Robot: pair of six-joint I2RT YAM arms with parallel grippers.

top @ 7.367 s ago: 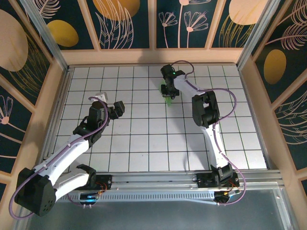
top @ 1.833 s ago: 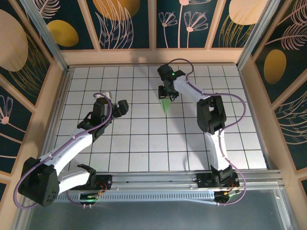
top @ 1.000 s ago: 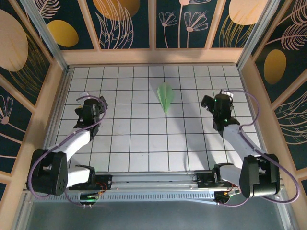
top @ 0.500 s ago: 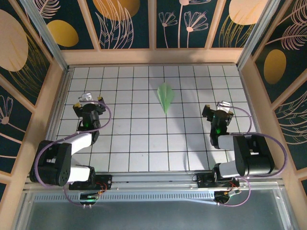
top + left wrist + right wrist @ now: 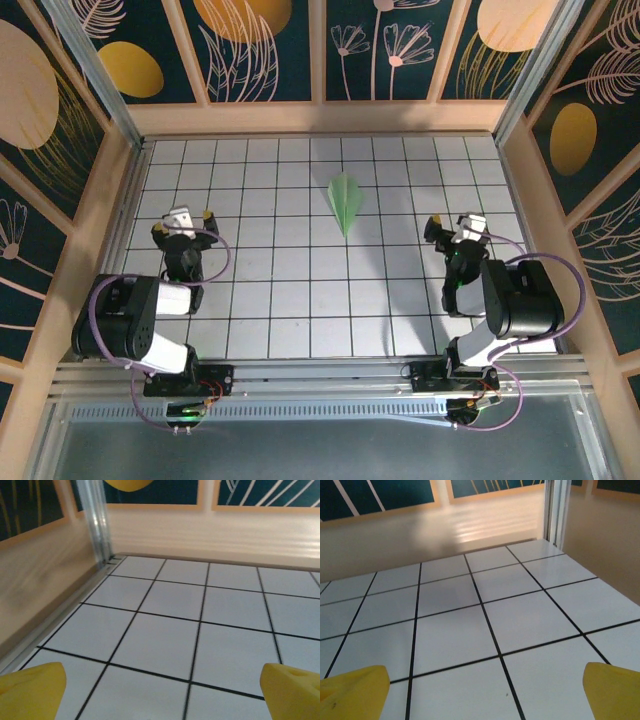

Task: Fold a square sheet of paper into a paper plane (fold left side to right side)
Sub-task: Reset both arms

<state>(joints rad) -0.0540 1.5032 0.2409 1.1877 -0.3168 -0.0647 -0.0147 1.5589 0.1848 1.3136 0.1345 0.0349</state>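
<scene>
Top external shows the slim, pointed pale-green paper plane (image 5: 345, 203) lying flat on the white grid-tiled counter (image 5: 270, 300). It sits in the far half, a little right of the middle. Its sharp tip points back toward my bases and its wider end toward the pale wooden far wall (image 5: 320, 117). A centre crease runs down its length. Nothing touches it.

My left fingers (image 5: 183, 221) sit over the left side of the counter, near the left wall, and my right fingers (image 5: 456, 222) sit over the right side. The plane lies between them and farther out, well apart from both. Both my arms are folded back close to their bases at the near edge.

In the left wrist view, my yellow left pads (image 5: 32, 690) stand at the two bottom corners of the picture, spread as wide as they go. Between them are only white tiles and black grid lines, so these fingers have hold of nothing. Ahead, the metal left corner post (image 5: 95, 520) rises where the wooden walls meet.

The right wrist view reads the same. My yellow right pads (image 5: 355, 690) are spread just as wide over bare tiles, gripping nothing. The metal right corner post (image 5: 555, 510) stands ahead, to the right.
</scene>
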